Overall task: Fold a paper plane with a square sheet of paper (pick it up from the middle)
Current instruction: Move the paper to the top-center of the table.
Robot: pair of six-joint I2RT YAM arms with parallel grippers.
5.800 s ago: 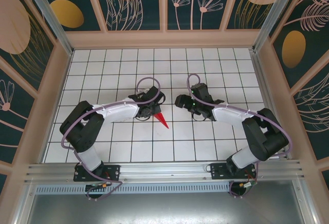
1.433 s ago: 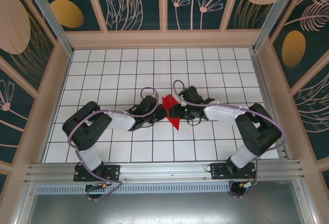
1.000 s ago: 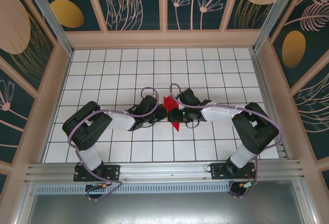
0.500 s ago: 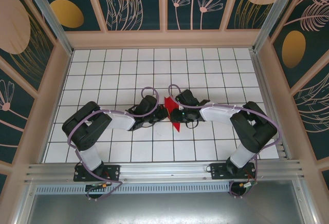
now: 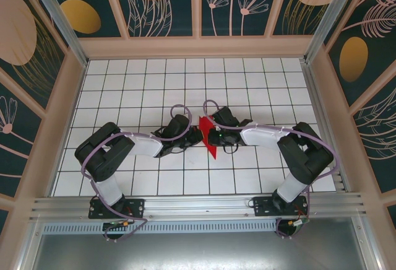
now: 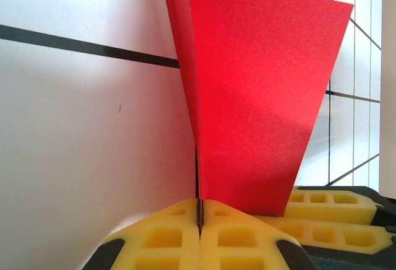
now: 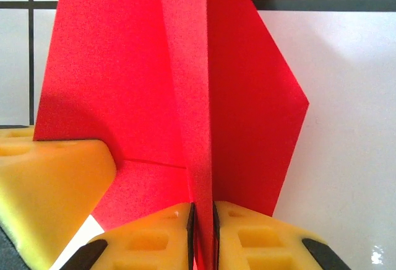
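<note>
Top view, nearest first: aluminium rail (image 5: 198, 207) with both arm bases (image 5: 117, 208) bolted on, well nearer than the paper plane (image 5: 211, 147). Left arm (image 5: 102, 155) bent in from the plane's left, right arm (image 5: 306, 158) from its right, with a purple cable (image 5: 176, 110) looped along each. Left gripper (image 5: 193, 135) touching the plane's left side, right gripper (image 5: 215, 137) touching its right side, heads nearly meeting across it. Plane pinched between the two over the white grid bench (image 5: 142, 90), about midway across. Pointed tip aimed toward the rail, wider end toward the far wall.

Left wrist view: yellow foam left fingers (image 6: 164, 236) pressed flat together, thin red edge of the plane caught in the seam. One red flap rising upright from that seam and widening upward, a second layer tight behind its left edge. Right fingers (image 6: 334, 205) at the flap's lower right corner, up against the paper.

Right wrist view: right fingers clamped narrow on the plane's central folded ridge, red showing in the slit between the pads. Red wings spread to either side of the ridge, the right one ending in a corner. One left finger pad against the left wing's lower edge.

Beyond the plane: white tiles with black lines, then dark floral wall panels (image 5: 198, 4).
</note>
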